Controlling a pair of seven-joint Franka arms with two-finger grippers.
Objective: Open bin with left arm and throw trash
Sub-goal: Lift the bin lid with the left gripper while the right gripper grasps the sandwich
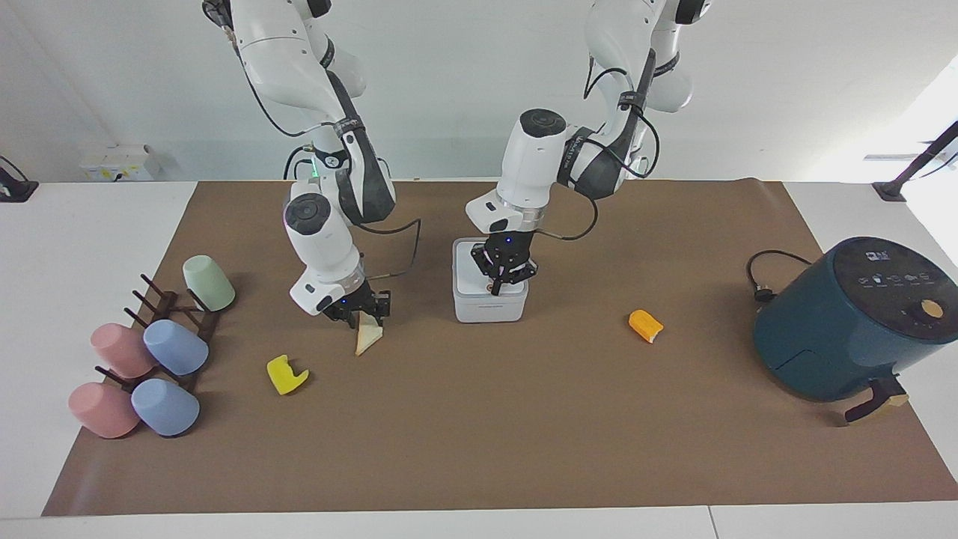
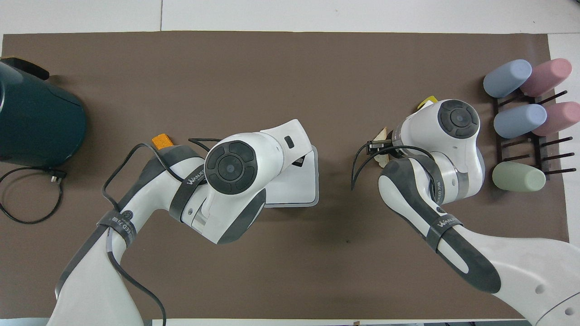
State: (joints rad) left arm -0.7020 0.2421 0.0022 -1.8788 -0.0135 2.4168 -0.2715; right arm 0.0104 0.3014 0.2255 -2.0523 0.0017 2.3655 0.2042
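On a brown mat (image 1: pixel 479 419), the left gripper (image 1: pixel 503 283) presses the bin (image 1: pixel 490 303) lid's button (image 1: pixel 495 285).
Left fingers look closed; press straight down. The right gripper (image 1: pixel 364 315) straddles the bread wedge (image 1: pixel 367 335); grip unclear.

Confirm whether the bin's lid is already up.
No: in the facing view the bin has its lid down flat, with the left gripper on it.

You have one small white square plastic bin (image 1: pixel 489 293) and three food scraps: one pale bread wedge (image 1: pixel 368 337), one yellow chunk (image 1: pixel 287 374), one orange chunk (image 1: pixel 645 326). You also see five pastel cups (image 1: pixel 175 347) and one dark teal air fryer (image 1: pixel 853 318).
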